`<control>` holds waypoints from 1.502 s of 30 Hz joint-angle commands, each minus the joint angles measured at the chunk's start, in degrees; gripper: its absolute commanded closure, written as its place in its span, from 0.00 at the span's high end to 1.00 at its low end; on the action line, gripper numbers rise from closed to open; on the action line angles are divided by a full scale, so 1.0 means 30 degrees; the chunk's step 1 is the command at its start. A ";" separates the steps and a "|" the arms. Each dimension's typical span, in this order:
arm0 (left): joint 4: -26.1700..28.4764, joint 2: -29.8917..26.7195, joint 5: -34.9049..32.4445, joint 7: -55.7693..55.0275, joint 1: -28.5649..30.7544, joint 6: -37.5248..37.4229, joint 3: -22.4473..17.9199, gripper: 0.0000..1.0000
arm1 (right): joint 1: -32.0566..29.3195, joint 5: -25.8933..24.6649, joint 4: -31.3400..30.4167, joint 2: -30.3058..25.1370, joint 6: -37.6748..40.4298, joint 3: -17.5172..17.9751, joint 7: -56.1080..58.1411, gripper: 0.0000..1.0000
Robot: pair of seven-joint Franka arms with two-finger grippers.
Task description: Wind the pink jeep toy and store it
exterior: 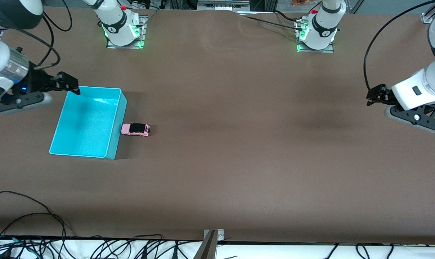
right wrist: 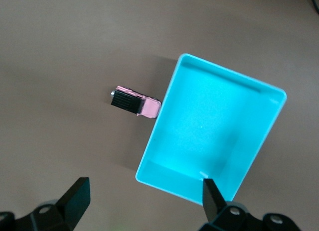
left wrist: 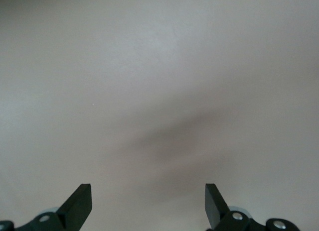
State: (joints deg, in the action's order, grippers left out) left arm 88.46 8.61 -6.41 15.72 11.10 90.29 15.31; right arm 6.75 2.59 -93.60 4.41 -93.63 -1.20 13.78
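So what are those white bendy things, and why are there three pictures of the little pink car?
Those are two robot arms bolted to a brown table. Each ends in a gripper, a black two-finger claw. The big picture comes from a camera high up, facing the robots. The other two come from small cameras on the arms' wrists, so you see the black fingers poking in at the edge.

The right gripper hangs over a corner of the turquoise bin, open and empty. Its camera looks down on the bin and the pink jeep toy, which sits on the table right beside the bin. The bin looks empty.

The left gripper waits over bare table at the left arm's end, also open, holding nothing.
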 commanded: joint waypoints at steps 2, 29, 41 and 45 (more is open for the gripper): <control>0.2153 -0.2224 0.0465 -0.1225 -0.2433 0.0989 -0.2636 1.00 | 0.0385 0.0336 0.0408 0.0931 -0.0488 -0.0098 0.4161 1.00; 0.0777 -0.2313 0.3044 -0.1254 -0.2995 -0.0125 -0.4371 1.00 | 0.1558 0.0454 -0.3132 0.5942 -0.7718 0.1133 2.0774 1.00; 0.0689 -0.2313 0.2134 -0.1225 -0.3054 -0.0125 -0.4371 1.00 | 0.1588 0.0395 -0.7792 0.5971 -1.3902 0.1221 2.2564 1.00; 0.0572 -0.2313 0.2282 -0.1225 -0.2937 -0.0125 -0.4430 1.00 | 0.1821 0.0425 -0.8818 0.6059 -1.5543 0.1338 2.2564 1.00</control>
State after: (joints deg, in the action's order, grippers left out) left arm 91.54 1.96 0.84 12.38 1.86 91.14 2.14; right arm 11.63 3.00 -114.58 24.26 -134.37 2.31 79.76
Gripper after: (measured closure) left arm 0.000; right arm 0.000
